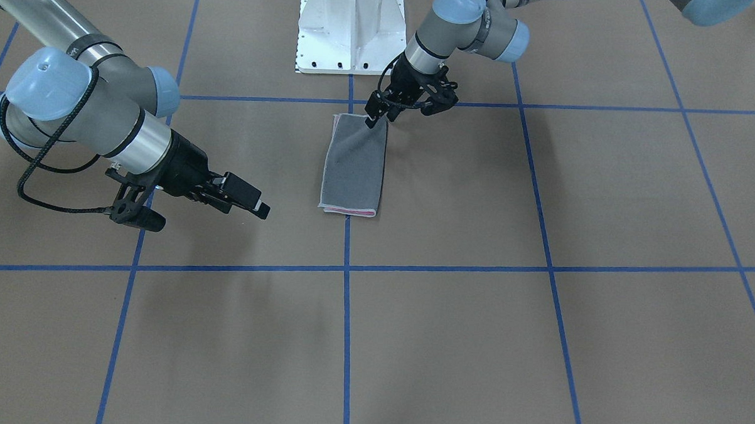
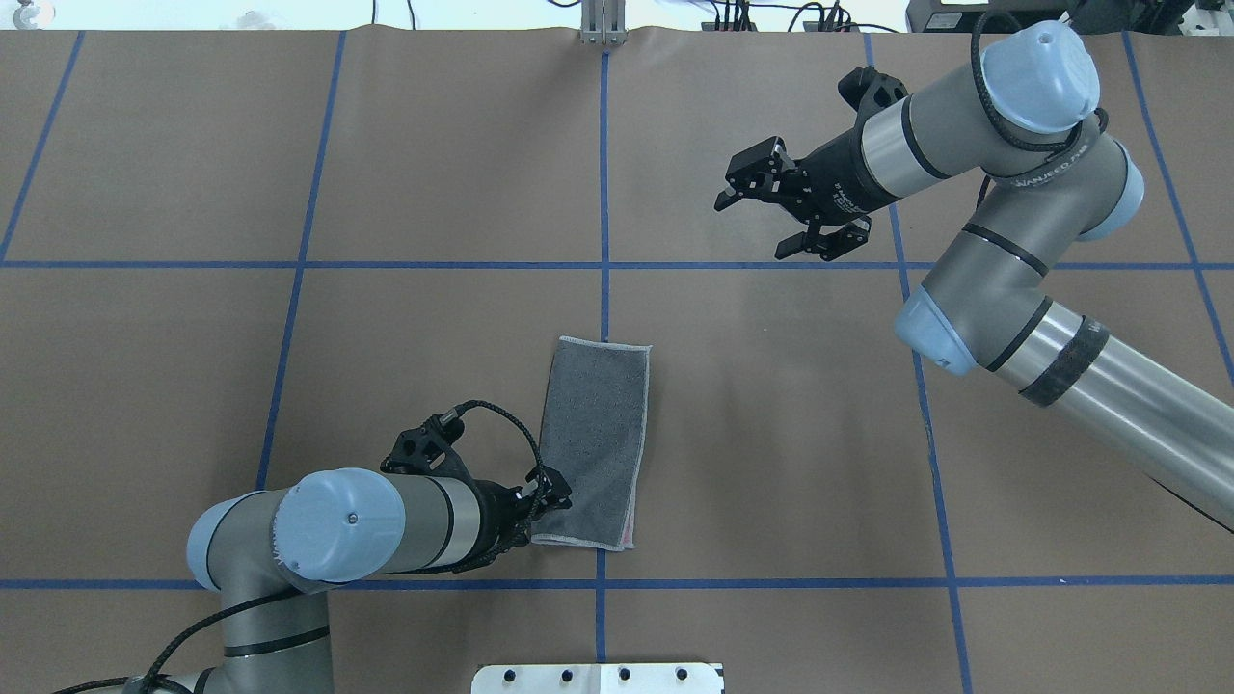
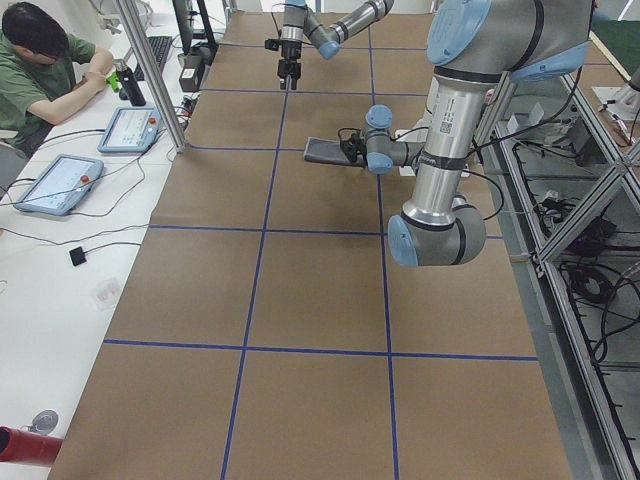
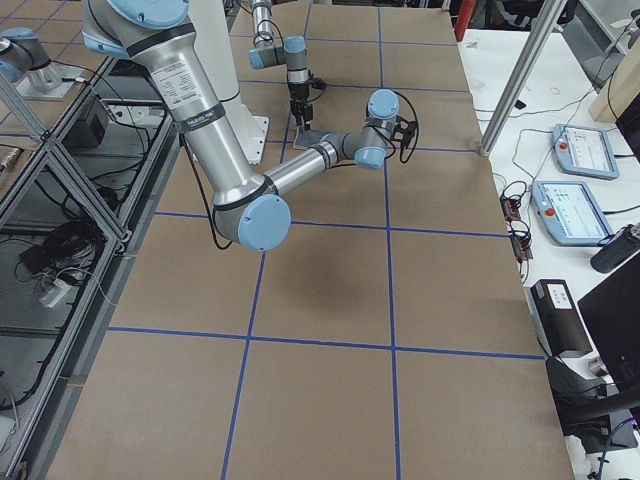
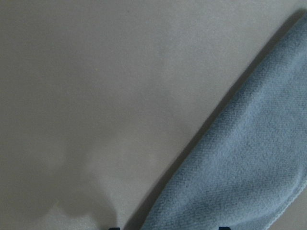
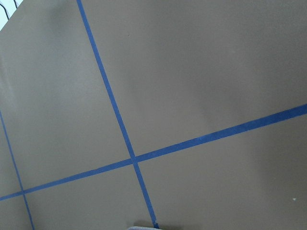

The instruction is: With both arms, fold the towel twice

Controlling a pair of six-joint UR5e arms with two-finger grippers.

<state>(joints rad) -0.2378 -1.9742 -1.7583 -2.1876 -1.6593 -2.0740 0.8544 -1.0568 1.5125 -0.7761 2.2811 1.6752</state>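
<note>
Tape in blue is dividing the brown desk (image 2: 193, 386) into squares, and the towel (image 2: 598, 434) is lying flat across the central line, on the robot's side of the middle. It is showing as a long, narrow rectangle, folded over with its dark grey face up. A thin pink edge is peeking out along the short end farthest from the white pedestal (image 2: 598, 678) in the front view.

The left claw (image 2: 557, 499) is reaching down at the towel's corner on the robot's near left, touching or just above the cloth. In the left wrist view its jaws are standing apart at the bottom edge, with grey cloth running between them, so it is not pinching the towel.

The right claw (image 2: 757, 226) is hovering over bare desk on the far right, well apart from the towel, with its jaws spread wide and nothing between them. Its wrist camera is seeing only brown surface and crossing tape.
</note>
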